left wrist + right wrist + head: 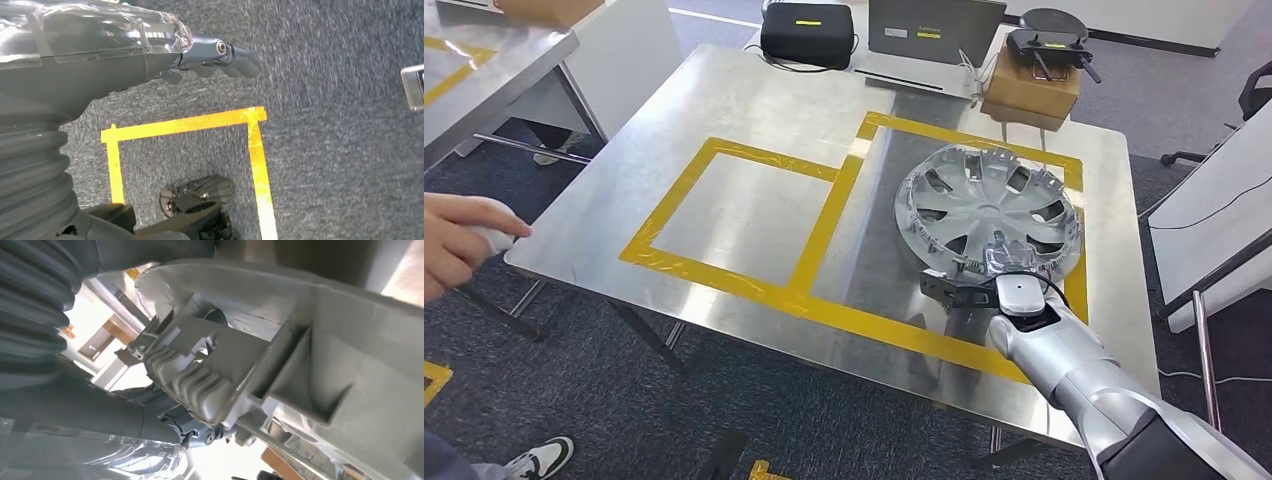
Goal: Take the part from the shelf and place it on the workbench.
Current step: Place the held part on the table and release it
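The part is a silver wheel cover [984, 205]. It lies on the steel workbench [754, 110] inside the right-hand yellow taped rectangle [969, 135]. My right hand [1009, 272] grips its near rim, with the silver arm reaching in from the lower right. Close up in the right wrist view, the grey ribbed underside of the cover [310, 355] sits against my dark fingers [165, 420]. My left hand [210, 57] hangs over grey carpet, fingers stretched out and holding nothing.
A person's hand [459, 245] rests at the bench's left corner. Beyond the far edge stand a black case [807, 33], a laptop [934, 30] and a cardboard box [1030, 92]. The left taped rectangle [734, 215] is bare. A white board [1214, 215] stands right of the bench.
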`<state>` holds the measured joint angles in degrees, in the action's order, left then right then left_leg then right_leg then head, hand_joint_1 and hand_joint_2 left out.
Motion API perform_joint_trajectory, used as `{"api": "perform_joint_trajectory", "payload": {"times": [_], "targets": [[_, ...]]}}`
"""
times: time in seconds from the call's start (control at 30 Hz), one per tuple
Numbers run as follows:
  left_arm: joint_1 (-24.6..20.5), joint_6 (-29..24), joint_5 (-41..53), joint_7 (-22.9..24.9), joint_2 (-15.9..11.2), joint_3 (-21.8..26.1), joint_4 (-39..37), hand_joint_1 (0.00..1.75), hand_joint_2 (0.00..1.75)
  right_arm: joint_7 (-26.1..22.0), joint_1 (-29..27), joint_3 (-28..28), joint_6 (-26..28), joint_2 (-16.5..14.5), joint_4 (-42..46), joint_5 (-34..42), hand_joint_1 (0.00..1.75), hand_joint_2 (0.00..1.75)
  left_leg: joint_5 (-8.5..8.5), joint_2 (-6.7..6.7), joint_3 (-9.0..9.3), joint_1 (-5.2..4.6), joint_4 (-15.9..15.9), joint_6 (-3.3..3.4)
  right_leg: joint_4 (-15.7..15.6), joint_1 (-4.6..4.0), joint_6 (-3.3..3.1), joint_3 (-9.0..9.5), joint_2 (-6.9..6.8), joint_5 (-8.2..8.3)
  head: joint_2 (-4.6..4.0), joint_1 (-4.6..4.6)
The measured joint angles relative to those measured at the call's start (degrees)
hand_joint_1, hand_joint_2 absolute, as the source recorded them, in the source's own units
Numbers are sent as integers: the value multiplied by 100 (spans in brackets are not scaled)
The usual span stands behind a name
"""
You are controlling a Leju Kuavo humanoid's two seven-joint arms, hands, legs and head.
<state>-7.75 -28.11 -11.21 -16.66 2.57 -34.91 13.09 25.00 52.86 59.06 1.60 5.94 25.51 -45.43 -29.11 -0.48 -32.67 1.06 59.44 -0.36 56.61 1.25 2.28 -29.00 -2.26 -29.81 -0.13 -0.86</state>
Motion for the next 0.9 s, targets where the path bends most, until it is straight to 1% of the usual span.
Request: {"api": "perform_joint_trajectory", "payload": {"times": [0.13, 0.27, 0.4, 0.53, 0.63, 0.73, 0.8, 0.87, 0.9], "targets": [[-16, 33, 69, 110, 1, -48, 0, 0, 175, 3, -18, -63, 36, 108, 3, 23, 0, 175, 0, -17, 8, 2, 0, 1, -9, -1, 1, 17, -3, 0, 0, -1], [-19, 38, 110, 184, -2, -121, 0, 0, 175, -39, -19, -94, 105, 155, 4, 88, 0, 0, 1, -18, 11, 2, 0, 3, -16, -1, 3, 27, -3, 2, 0, 1], [-24, 39, 98, 210, -8, -176, 0, 0, 175, -239, -38, -189, 411, 182, 5, 382, 0, 0, -1, 19, 17, 2, -1, 6, -20, -1, 10, 30, 18, 12, 0, 1], [-34, 40, 56, 209, -8, -237, 0, 0, 175, -565, -75, -386, 827, 175, 26, 850, 0, 0, -1, 64, 7, 1, -2, 7, -19, -1, 33, 21, 48, 29, 0, 1], [-50, 47, 33, 202, -7, -258, 1, 0, 175, -706, -123, -496, 947, 123, 94, 951, 0, 0, 6, 96, -15, 0, -2, 14, -9, -1, 37, -9, 62, 46, 0, -1], [-58, 51, 4, 194, -5, -263, 2, 0, 175, -876, -168, -568, 1117, 56, 197, 1123, 0, 0, 11, 102, -27, 0, -2, 18, -1, -2, 34, -24, 60, 46, 0, -2], [-59, 45, -22, 182, -5, -264, 2, 0, 175, -1158, -197, -673, 1371, 12, 310, 1547, 0, 0, 11, 107, -35, 0, -2, 18, 4, -3, 32, -32, 59, 43, 0, -2], [-58, 26, -62, 161, -6, -264, 2, 0, 175, -1473, -211, -829, 1667, -18, 517, 2132, 0, 0, 9, 119, -41, 0, -3, 17, 8, -3, 26, -40, 64, 39, 0, -1], [-58, 15, -85, 150, -6, -264, 2, 0, 175, -1541, -212, -904, 1766, -24, 660, 2364, 0, 0, 7, 126, -42, 0, -3, 15, 9, -3, 24, -44, 68, 37, 0, -1]]}}
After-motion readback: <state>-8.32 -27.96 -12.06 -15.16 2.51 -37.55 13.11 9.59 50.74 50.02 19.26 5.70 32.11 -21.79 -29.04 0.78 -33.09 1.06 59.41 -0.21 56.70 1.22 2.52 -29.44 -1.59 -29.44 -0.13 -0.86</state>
